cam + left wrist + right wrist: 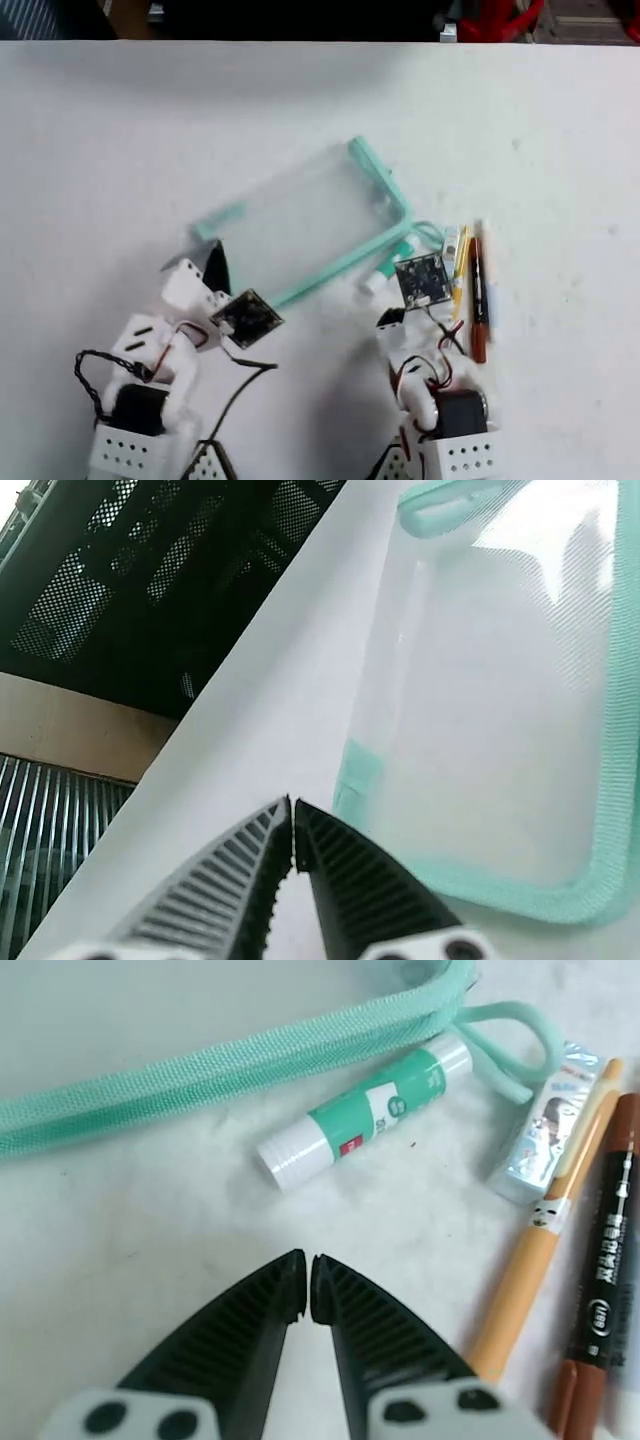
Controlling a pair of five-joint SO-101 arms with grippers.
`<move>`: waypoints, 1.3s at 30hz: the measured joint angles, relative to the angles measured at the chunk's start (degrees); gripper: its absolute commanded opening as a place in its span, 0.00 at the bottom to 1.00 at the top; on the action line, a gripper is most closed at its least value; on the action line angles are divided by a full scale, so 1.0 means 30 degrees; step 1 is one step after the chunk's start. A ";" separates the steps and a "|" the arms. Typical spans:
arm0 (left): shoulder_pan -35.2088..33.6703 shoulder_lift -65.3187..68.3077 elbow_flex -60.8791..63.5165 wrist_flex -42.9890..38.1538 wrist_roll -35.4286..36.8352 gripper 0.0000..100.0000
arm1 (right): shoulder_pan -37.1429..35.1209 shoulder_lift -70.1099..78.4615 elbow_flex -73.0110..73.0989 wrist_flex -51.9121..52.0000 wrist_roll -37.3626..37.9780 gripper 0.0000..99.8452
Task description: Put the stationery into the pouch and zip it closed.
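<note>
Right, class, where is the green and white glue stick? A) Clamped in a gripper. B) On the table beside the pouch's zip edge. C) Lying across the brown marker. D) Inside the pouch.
B: the glue stick lies on the table just outside the pouch, and the right gripper near it is shut on nothing.

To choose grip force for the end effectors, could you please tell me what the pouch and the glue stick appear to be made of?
The pouch: probably soft clear plastic film, slightly glossy, since the table shows through; its mint edging looks like woven fabric tape, with visible weave. The glue stick: likely smooth hard plastic, faintly shiny.
</note>
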 measured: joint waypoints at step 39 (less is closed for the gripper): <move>-0.2549 1.5121 -0.7355 -0.1758 0.6623 0.02 | 0.0293 0.0000 0.0000 -0.0176 0.0000 0.02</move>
